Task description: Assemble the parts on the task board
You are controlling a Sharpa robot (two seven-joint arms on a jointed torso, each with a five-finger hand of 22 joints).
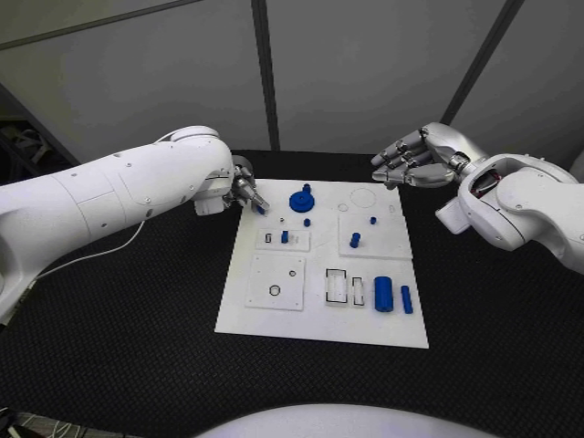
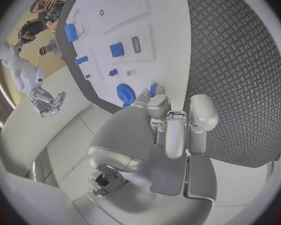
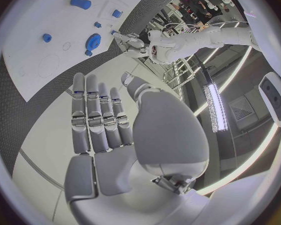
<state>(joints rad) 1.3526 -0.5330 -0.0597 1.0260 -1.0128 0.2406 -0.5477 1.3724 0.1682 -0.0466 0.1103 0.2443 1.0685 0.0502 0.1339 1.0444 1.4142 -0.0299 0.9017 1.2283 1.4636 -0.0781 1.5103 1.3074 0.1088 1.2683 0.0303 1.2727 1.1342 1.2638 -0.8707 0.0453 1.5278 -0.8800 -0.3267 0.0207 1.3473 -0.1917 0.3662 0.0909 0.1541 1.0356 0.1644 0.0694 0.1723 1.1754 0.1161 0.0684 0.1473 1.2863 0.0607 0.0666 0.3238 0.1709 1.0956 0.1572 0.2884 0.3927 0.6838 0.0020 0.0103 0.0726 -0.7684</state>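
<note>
Lying on the black table (image 1: 134,319), the white task board (image 1: 325,274) carried blue parts, a gear (image 1: 301,198) near its far left corner. Beside it, the left hand (image 1: 246,193) pinched a small blue piece (image 2: 153,89). Off the far right corner, the right hand (image 1: 417,160) hung empty, fingers extended.

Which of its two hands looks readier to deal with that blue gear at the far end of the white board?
Probably the right hand: it is empty, while the left holds a small blue piece at the board's far left corner, fingertips beside the blue gear. The right hand hovers open beyond the far right corner, though farther from it.
</note>
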